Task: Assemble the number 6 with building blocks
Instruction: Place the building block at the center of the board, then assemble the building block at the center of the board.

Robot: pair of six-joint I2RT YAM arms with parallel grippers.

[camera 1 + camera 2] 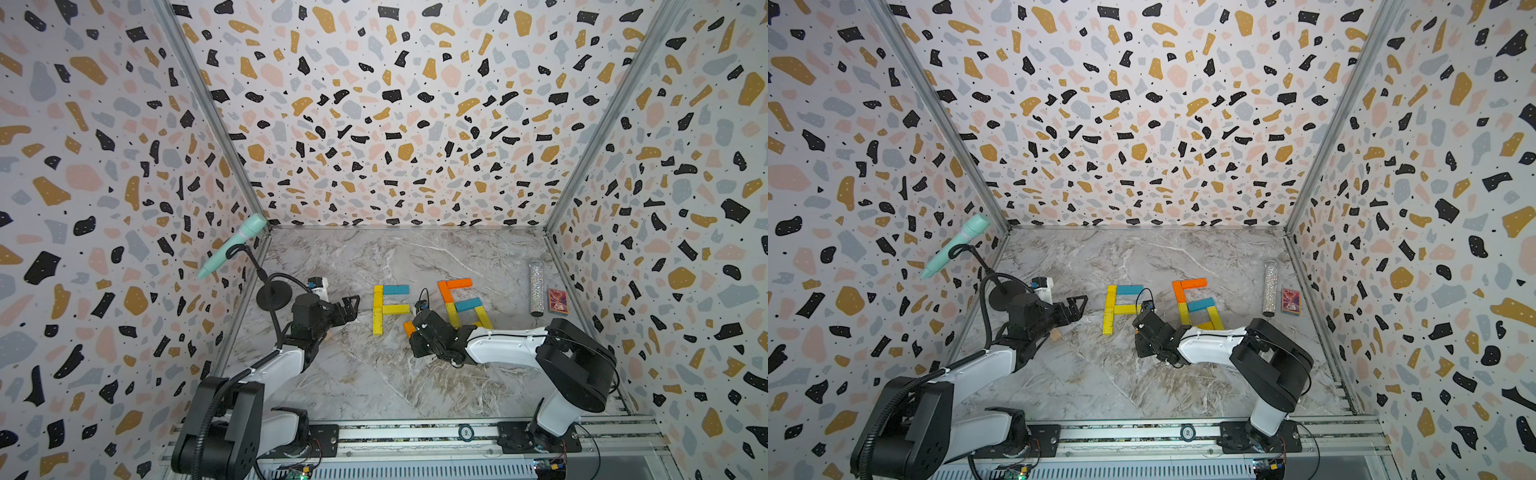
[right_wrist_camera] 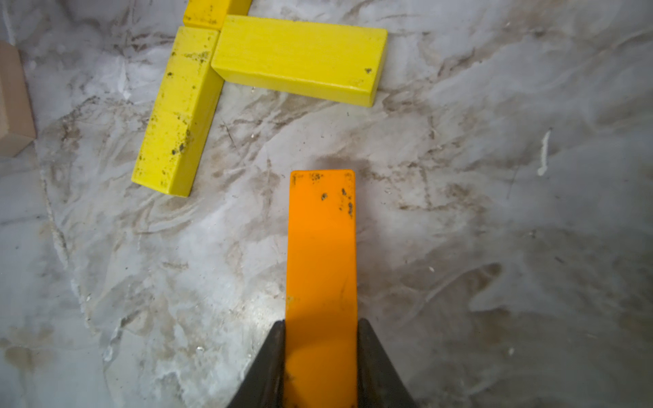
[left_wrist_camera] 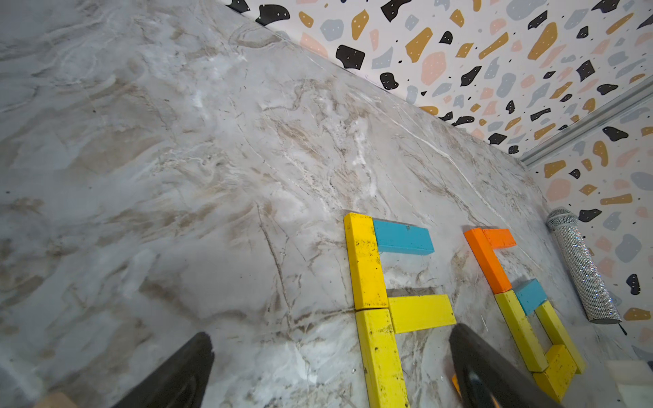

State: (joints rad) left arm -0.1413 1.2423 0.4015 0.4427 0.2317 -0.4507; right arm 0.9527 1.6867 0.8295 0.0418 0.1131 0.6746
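In a top view, the left end effector [image 1: 351, 305] hangs at 9 o'clock of the yellow-and-blue figure [image 1: 377, 307], jaws spread wide and empty, apparently parked clear of the work. That figure, 4 planks lying flat on the bench [image 1: 374, 374], lacks the lower loop of a 6. At its 4 o'clock the right end effector [image 2: 321, 323] clamps an orange plank [image 2: 321, 247] by 1 end, leaving the far end free to lay, probably toward that loop. At 3 o'clock lies a fuller 6 [image 1: 445, 293].

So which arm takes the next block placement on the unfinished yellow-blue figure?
Right. The right end effector grips an orange block beside the lower yellow block; the left end effector is open and empty.
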